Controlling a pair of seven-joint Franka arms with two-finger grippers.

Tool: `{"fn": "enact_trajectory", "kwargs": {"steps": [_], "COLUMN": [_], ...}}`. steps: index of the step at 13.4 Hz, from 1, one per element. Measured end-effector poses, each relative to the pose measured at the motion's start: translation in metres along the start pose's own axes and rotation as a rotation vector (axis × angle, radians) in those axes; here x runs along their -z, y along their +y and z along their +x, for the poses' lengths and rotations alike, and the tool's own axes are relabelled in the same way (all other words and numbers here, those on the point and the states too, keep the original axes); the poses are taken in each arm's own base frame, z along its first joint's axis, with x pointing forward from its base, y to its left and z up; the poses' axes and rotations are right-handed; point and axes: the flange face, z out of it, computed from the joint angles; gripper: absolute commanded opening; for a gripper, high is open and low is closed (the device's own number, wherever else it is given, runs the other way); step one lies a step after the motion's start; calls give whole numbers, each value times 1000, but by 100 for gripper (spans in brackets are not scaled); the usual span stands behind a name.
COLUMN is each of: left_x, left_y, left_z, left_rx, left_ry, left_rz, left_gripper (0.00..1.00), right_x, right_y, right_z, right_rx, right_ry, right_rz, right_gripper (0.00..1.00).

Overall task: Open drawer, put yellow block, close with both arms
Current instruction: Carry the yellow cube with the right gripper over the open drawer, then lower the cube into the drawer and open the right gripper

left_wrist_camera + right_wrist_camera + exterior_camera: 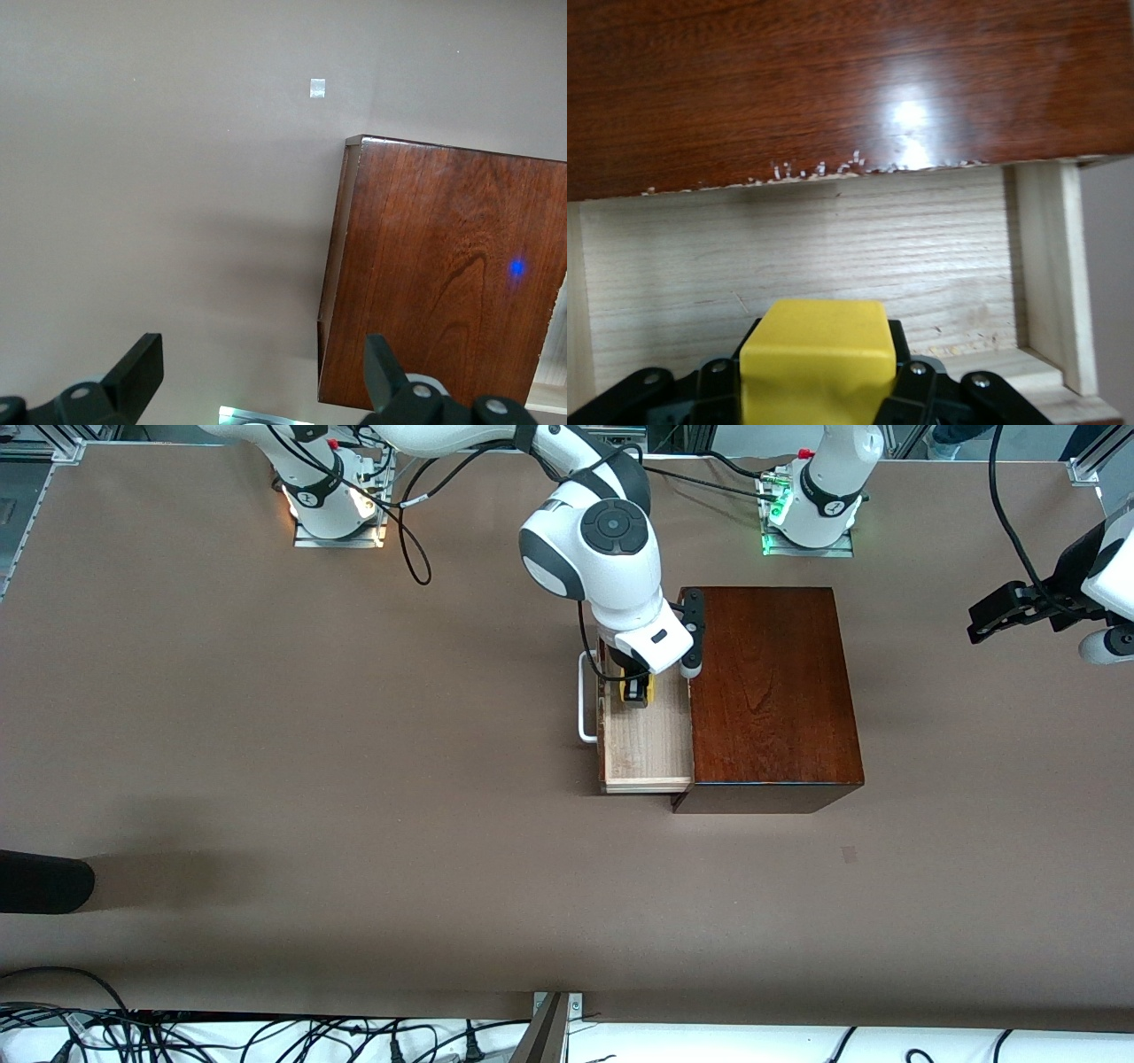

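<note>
Right wrist view: right gripper (819,390) clamping yellow block (818,359) over open drawer (651,735), inside pale tray. Lowering until block is resting on floor before releasing, keeping clear of box (771,691) edge. Left gripper (257,376) waiting, jaws spread wide, empty

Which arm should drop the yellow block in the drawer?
Right. The right gripper is shut on the yellow block, over the open drawer. The left gripper waits open at the left arm's end of the table.
</note>
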Motion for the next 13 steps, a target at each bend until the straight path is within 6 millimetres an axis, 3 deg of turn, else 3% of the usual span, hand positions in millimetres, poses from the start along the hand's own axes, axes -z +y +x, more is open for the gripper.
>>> {"fn": "enact_trajectory", "kwargs": {"steps": [5, 13], "left_x": [-1, 0], "left_y": [-9, -7], "left_z": [2, 1], "left_rx": [17, 14], "left_ry": [-1, -1], "left_rz": [-1, -1], "left_gripper": [100, 100], "right_x": [-41, -51], "right_y": [-16, -27], "right_z": [3, 5], "right_rx": [53, 109], "right_ry": [-48, -95], "right_rz": [8, -19], "right_gripper": [0, 3]}}
